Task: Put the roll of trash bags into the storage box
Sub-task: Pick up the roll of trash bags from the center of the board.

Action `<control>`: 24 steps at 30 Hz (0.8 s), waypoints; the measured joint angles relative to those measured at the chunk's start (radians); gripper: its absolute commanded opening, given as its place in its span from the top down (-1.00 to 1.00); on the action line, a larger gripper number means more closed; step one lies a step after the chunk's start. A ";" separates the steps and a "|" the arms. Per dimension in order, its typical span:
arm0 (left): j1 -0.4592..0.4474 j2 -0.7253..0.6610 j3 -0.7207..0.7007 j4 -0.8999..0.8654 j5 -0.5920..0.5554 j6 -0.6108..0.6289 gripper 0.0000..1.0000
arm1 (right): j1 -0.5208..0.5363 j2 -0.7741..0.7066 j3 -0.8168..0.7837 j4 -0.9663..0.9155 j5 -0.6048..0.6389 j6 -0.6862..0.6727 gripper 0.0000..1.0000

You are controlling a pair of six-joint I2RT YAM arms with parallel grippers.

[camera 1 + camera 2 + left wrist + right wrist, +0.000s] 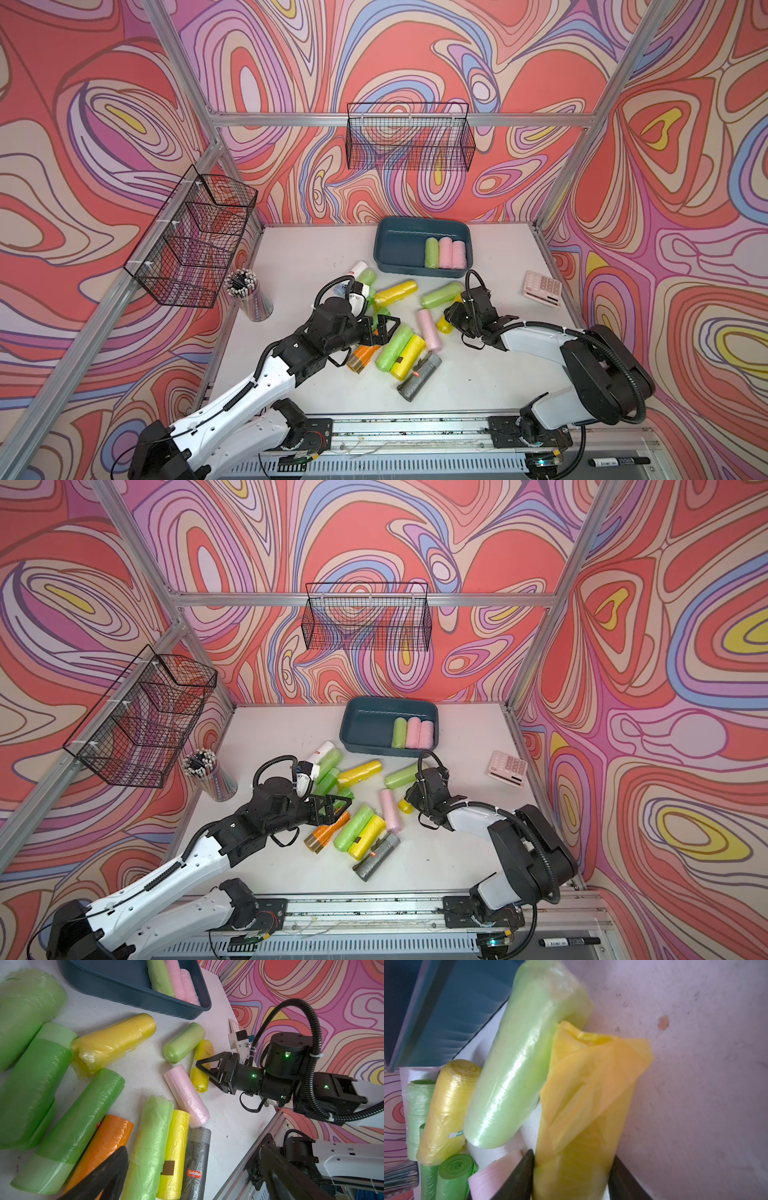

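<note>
Between jaws of the right gripper [573, 1157] sits the yellow roll [583, 1095], not yet clamped.

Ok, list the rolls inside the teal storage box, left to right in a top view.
Light green cylindrical plastic roll, pale pink plastic roll, second pale pink plastic roll, all in the teal plastic storage box.

Robot test cell, aluminium frame [399, 119], patterned walls [415, 50]
</note>
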 measured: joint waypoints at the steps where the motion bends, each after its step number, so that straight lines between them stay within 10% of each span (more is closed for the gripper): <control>1: 0.000 0.004 0.000 0.003 0.002 0.000 -1.00 | 0.002 0.003 0.001 0.002 0.005 0.002 -0.08; 24: 0.000 0.002 0.010 0.028 -0.001 0.011 -1.00 | 0.004 -0.041 -0.010 -0.069 0.095 0.019 0.44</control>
